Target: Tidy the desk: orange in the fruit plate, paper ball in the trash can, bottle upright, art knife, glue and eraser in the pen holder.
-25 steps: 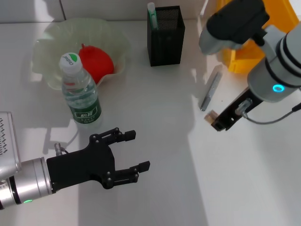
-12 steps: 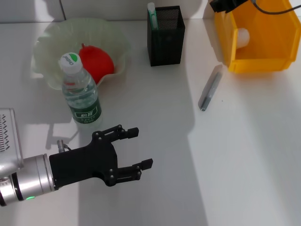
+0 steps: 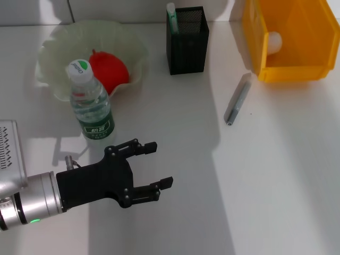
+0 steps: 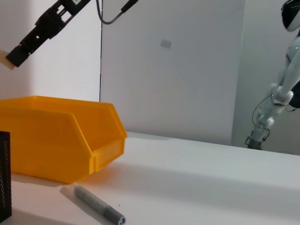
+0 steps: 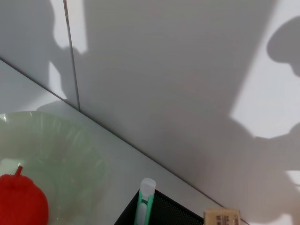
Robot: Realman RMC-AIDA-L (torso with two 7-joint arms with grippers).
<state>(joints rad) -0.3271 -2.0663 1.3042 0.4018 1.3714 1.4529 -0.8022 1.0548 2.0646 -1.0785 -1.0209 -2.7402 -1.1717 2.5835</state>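
Observation:
The orange, red in these views, lies in the pale green fruit plate. The bottle stands upright in front of the plate. The black mesh pen holder holds the green-and-white glue stick. The grey art knife lies on the table right of the holder. The paper ball lies in the yellow bin. My left gripper is open and empty, low, in front of the bottle. My right gripper is high above the bin, shut on the tan eraser.
The silver box at the head view's left edge is the camera on my left arm. A white wall stands close behind the table. Another robot stands far off to the right.
My right arm has lifted the eraser from beside the art knife, up and back, out of the head view. My left gripper has edged slightly right.

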